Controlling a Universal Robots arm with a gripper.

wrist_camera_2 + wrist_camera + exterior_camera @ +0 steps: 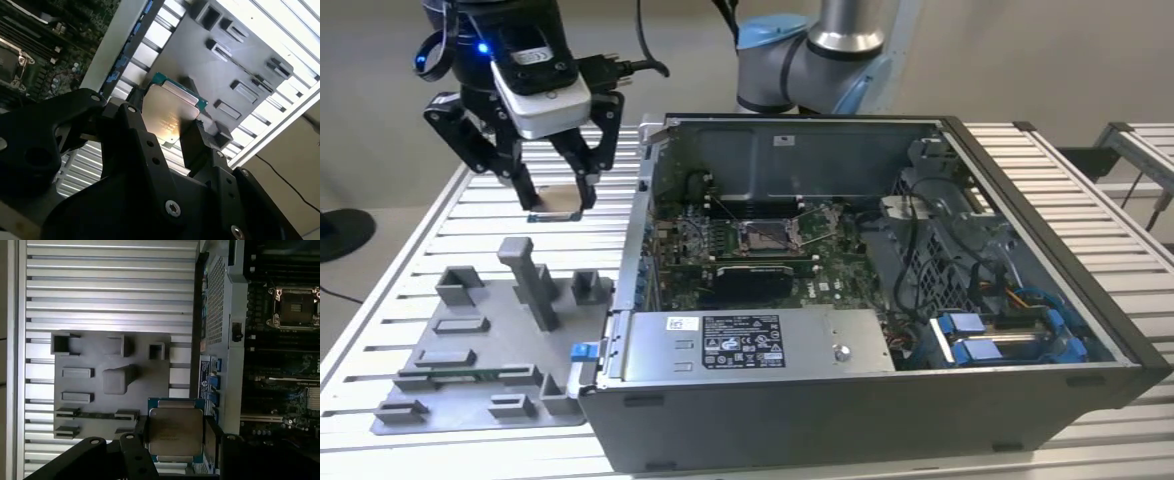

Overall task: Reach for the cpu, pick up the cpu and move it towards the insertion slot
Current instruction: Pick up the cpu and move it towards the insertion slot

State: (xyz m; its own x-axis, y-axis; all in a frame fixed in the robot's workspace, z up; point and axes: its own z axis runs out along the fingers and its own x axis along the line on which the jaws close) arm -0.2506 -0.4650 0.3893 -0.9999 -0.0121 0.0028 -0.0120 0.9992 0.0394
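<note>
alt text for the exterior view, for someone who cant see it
The gripper holds the cpu in its fingers, raised above the slatted table at the exterior view's left. Below it lies a grey fixture plate; to the right an open computer case shows the insertion slot on its board.

The cpu (175, 436), a thin square chip with a silver face, is clamped flat between the pincer's (558, 203) fingertips, well apart from the silver-framed insertion slot (766, 236).
</note>
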